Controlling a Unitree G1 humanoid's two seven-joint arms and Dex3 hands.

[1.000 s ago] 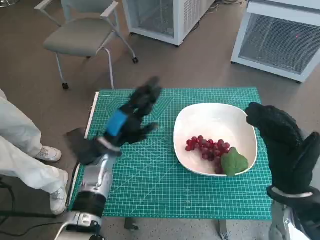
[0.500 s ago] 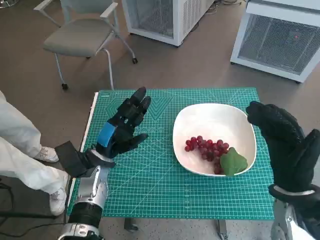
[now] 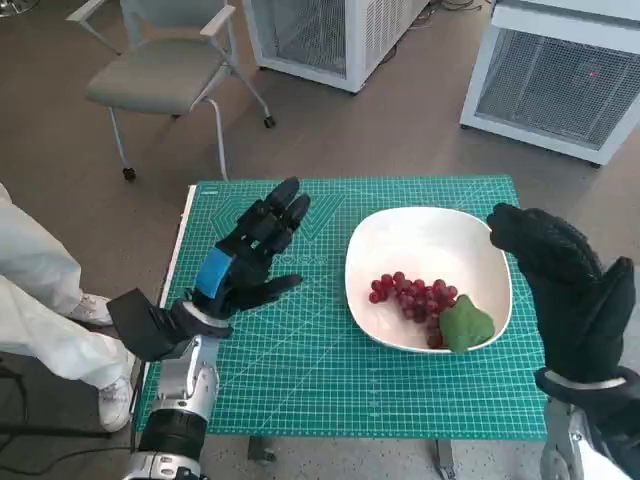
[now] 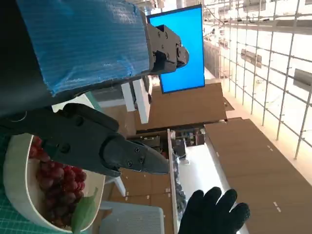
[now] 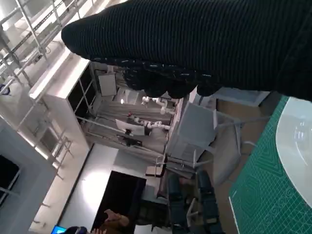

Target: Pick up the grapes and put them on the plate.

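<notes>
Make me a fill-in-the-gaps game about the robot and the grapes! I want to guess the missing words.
1. The red grapes are lying in the white ____.
2. The green leafy thing sits right beside the ____.
3. The left hand, holding nothing, has ____ tape on its back.
4. The right hand wears a black knitted ____.

Missing words: plate; grapes; blue; glove

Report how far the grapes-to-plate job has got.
Done, by the look of it: the bunch of red grapes lies inside the white rounded-square plate, beside a green leafy piece. In hand: nothing. The blue-taped black left hand hovers over the green cutting mat with fingers apart, and the black-gloved right hand sits raised at the plate's edge, holding nothing I can see. Left: only drawing the arms away.
</notes>
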